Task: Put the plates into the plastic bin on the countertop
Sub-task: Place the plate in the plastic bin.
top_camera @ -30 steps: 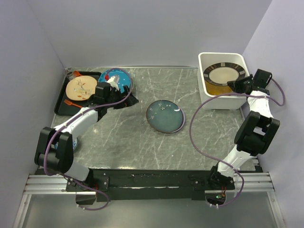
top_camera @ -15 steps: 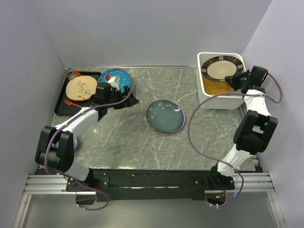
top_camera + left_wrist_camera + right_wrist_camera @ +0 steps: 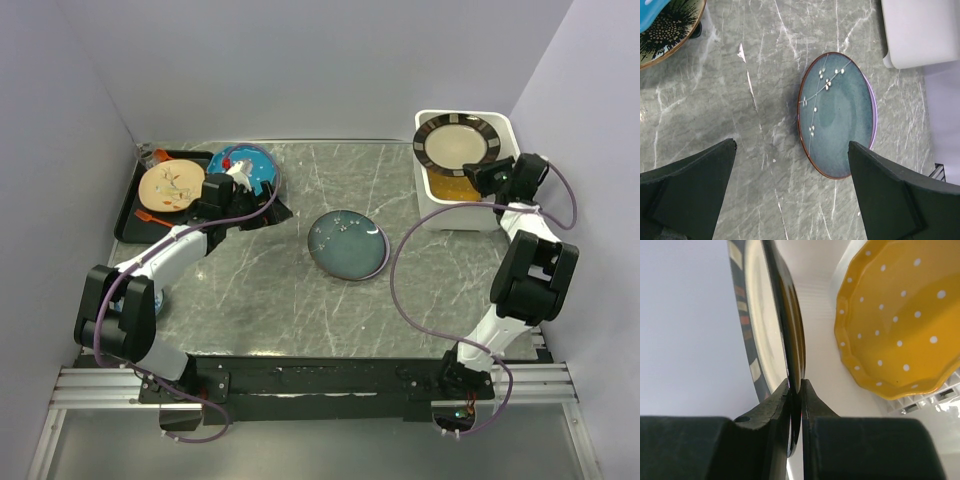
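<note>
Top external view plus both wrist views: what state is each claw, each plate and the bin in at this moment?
left claw: open, empty.
right claw: shut on the striped-rim plate.
striped-rim plate: held by its edge above the plastic bin.
plastic bin: upright, holding the yellow dotted plate.
blue-green plate: flat on the countertop, untouched.
teal plate: lying beside the black tray.

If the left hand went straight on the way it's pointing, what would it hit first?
Probably the blue-grey plate lying flat on the countertop, straight ahead of the open left hand; depth is unclear, so it may touch bare stone just before it.
</note>
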You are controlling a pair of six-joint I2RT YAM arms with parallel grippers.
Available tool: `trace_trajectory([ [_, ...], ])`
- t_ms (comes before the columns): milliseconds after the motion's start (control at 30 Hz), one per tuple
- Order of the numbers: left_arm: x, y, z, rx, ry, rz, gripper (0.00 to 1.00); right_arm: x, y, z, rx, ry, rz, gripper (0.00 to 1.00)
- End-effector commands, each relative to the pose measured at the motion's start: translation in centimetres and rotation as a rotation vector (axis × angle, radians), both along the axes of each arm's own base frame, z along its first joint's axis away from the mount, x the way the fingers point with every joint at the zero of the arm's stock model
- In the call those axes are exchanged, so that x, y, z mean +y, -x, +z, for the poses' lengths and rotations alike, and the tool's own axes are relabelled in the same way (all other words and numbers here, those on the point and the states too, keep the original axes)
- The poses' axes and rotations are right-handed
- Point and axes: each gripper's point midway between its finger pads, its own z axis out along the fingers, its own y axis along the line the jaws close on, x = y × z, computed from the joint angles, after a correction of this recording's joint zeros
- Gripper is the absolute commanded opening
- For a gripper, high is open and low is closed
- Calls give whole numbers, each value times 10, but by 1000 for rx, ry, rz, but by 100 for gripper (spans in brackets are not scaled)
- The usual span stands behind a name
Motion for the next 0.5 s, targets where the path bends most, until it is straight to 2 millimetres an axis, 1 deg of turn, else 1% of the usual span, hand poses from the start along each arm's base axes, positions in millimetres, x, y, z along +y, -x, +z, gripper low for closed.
trace_trajectory([
  [0,-3,-1,2,-18,6,-23,99,-8,3,64,-214,78,-40,0],
  [33,-3,-1,2,-15,8,-25,99,-12,5,69,-220,85,-70,0],
  [100,-4,-1,1,-15,13,-27,99,-15,9,69,-220,71,-105,0],
  [133,-5,-1,1,-14,13,-29,99,-17,11,74,-233,72,-122,0],
  [167,-5,-1,1,-14,15,-28,99,-20,13,68,-222,69,-147,0],
  [233,-5,0,0,-11,15,-33,99,-22,14,67,-238,58,-167,0],
  [300,-5,0,0,-13,13,-34,99,-24,13,55,-227,42,-181,0],
  [367,-5,0,0,-13,11,-35,99,-25,10,54,-243,35,-182,0],
  [400,-5,0,-1,-12,10,-35,99,-25,7,49,-242,19,-176,0],
  [467,-5,0,-2,-9,10,-37,99,-24,4,50,-261,-11,-174,0],
])
